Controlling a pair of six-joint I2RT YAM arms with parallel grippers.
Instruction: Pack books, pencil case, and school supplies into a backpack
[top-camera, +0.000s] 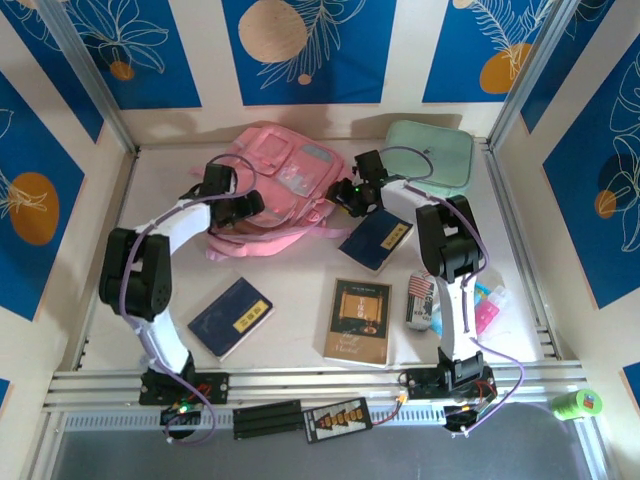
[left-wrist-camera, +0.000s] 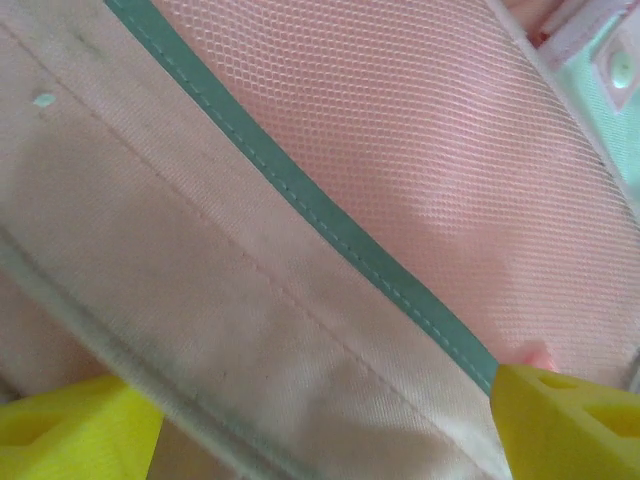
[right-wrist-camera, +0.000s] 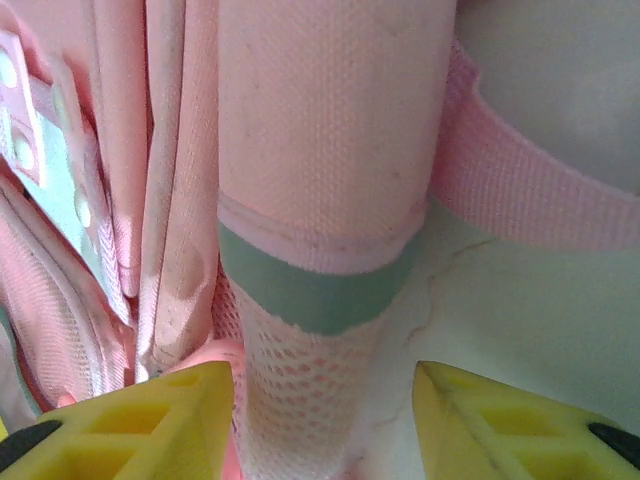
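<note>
1. Hovering with its fingers spread wide, the left end effector (left-wrist-camera: 320, 415) sits right over the pink cloth of the backpack (top-camera: 275, 175), a teal trim (left-wrist-camera: 330, 230) running between the yellow tips, and nothing is clamped
2. Across on the other side, the right end effector (right-wrist-camera: 325, 420) straddles a padded strap (right-wrist-camera: 330, 150) of the bag; its fingers are apart with a sliver of gap on one side, so by my read it is not gripping yet
3. Why both on the bag? It looks like a two-sided hold, to pin it or pull it open before anything goes in
4. The backpack lies flat at the far middle of the surface (top-camera: 290, 290), directly under both end effectors, with the mint-green box (top-camera: 432, 155) just beside it on the right
5. The books lie flat and spaced apart, easy to take one by one, I'd say: one navy book (top-camera: 377, 240) is just beside the right end effector, while the other navy book (top-camera: 231, 316) and the brown book (top-camera: 358, 322) lie nearer the bases, well apart from both
</note>
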